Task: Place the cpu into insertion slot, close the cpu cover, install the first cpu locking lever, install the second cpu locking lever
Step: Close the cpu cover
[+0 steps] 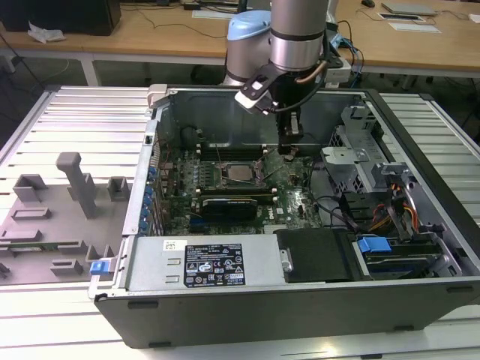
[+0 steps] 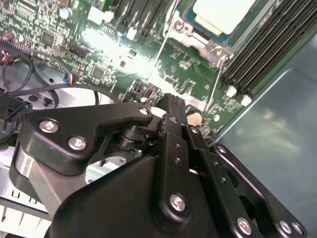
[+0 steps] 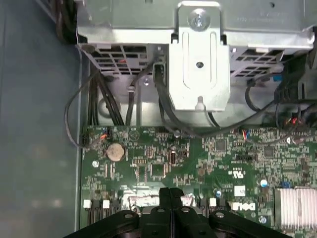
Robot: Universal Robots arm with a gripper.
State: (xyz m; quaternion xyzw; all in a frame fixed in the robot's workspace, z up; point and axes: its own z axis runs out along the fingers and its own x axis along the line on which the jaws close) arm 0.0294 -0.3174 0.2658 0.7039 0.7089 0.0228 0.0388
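computer case (image 1: 300, 319) lay open on its side, its nearest wall toward the exterior camera, with a labelled metal box (image 1: 157, 262) just inside that wall. beyond the box lay the green circuit board (image 1: 292, 202). the insertion slot (image 1: 227, 180) sat near the middle of the board. the cpu (image 1: 241, 172) was seated in it, silver top up. in the second wrist view the chip showed within a silvery frame, judged to be the cpu cover (image 2: 203, 42) lying down around it. a thin wire lever (image 2: 161, 47) ran alongside the slot; whether it was latched could not be told.

the gripper (image 1: 289, 146) hung straight down from the arm inside the case. it was over the board, just beside the slot on the exterior view's right and apart from the cpu. in the first wrist view its fingers (image 3: 165, 198) stood pressed together with nothing seen between them. judgement: a closed claw held low beside the slot suited pressing on a lever rather than carrying a part, the chip being already in place.

beyond the board's edge stood a metal drive bracket (image 3: 198, 59), with black cables (image 3: 99, 99) trailing down to the board. the case rested on a slatted metal table (image 1: 75, 112), with a grey moulded tray (image 1: 52, 217) on the exterior view's left. wooden desks (image 1: 150, 37) lined the room behind.
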